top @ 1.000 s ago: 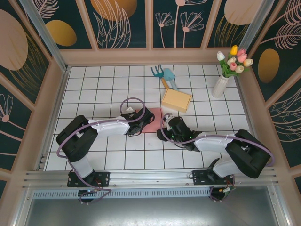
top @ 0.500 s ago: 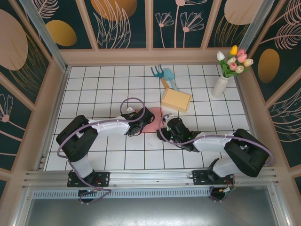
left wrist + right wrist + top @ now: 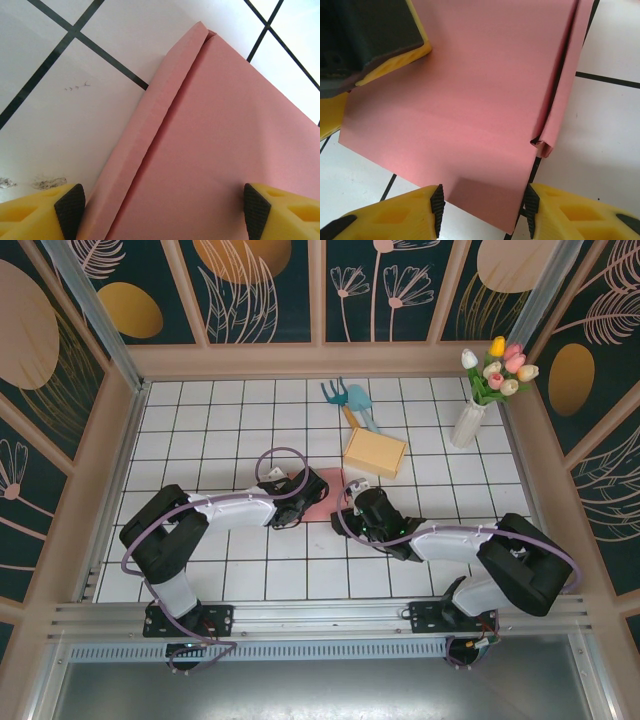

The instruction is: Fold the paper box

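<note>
The paper box is a flat pink sheet (image 3: 329, 486) lying on the tiled table between both arms. In the left wrist view the pink paper (image 3: 215, 150) has one long edge folded up into a narrow strip (image 3: 150, 125). My left gripper (image 3: 162, 212) is open wide just above the sheet, one finger outside the strip and the other over the flat panel. In the right wrist view the paper (image 3: 465, 95) has a folded flap (image 3: 565, 85) along its right side. My right gripper (image 3: 484, 207) is open, its pads on either side of the paper's near tab (image 3: 487, 200).
A tan closed box (image 3: 375, 452) sits just behind the pink paper. Teal garden tools (image 3: 350, 400) lie further back. A white vase of tulips (image 3: 468, 420) stands at the back right. Wooden walls enclose the tiled table (image 3: 200, 440).
The right gripper's jaws have widened and it has edged slightly toward the pink paper. The left arm has not moved.
</note>
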Motion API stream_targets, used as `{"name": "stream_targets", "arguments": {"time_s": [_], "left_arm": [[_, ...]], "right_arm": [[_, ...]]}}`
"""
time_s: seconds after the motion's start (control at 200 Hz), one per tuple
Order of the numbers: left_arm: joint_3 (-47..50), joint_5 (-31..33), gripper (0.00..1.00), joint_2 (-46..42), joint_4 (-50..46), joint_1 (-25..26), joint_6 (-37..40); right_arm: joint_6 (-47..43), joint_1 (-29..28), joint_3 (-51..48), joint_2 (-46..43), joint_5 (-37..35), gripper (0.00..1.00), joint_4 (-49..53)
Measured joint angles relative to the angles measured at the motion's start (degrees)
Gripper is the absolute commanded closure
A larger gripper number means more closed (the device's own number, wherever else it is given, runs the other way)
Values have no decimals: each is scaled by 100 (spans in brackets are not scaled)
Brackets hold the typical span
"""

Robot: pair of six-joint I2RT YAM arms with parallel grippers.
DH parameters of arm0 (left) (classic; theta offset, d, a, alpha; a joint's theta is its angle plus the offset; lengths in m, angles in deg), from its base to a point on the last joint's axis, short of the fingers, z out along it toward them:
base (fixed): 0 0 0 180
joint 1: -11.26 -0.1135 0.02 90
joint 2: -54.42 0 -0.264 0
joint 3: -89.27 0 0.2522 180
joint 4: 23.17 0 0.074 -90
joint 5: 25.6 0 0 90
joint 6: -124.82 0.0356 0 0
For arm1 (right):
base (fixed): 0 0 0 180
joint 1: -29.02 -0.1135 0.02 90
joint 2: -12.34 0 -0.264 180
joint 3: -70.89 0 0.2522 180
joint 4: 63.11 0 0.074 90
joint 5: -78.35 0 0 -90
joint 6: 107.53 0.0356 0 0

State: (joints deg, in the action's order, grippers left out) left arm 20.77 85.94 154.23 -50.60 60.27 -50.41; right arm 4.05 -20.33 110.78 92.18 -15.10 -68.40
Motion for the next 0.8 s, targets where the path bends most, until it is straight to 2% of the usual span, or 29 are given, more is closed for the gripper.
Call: {"name": "stream_targets", "arguments": {"time_s": [0.31, 0.585, 0.801], "left_arm": [[0, 0, 19, 2, -2, -2, 2], [0, 11, 19, 0, -4, -2, 7], [-2, 9, 19, 7, 2, -2, 2]], "right_arm": [[236, -46, 116, -24, 0, 49, 181], [304, -354, 179, -297, -339, 48, 603], [313, -625, 146, -518, -553, 47, 529]]}}
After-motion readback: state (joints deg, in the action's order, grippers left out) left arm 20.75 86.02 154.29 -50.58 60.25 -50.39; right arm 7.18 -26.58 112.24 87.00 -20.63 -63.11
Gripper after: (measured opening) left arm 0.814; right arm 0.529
